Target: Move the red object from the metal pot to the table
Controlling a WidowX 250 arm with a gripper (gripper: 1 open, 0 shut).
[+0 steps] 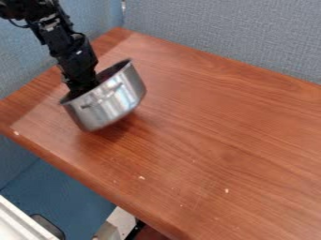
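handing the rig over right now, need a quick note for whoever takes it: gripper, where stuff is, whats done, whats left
Gripper: reaching down into the metal pot; its fingertips are hidden by the rim, so open or shut cannot be told.
Metal pot: near the left corner of the table, tilted.
Red object: not visible from this view; whether it is gripped is unknown.
Done: arm is at the pot.
Left: confirm the grip, lift the red object out, set it on the bare wood beside the pot.
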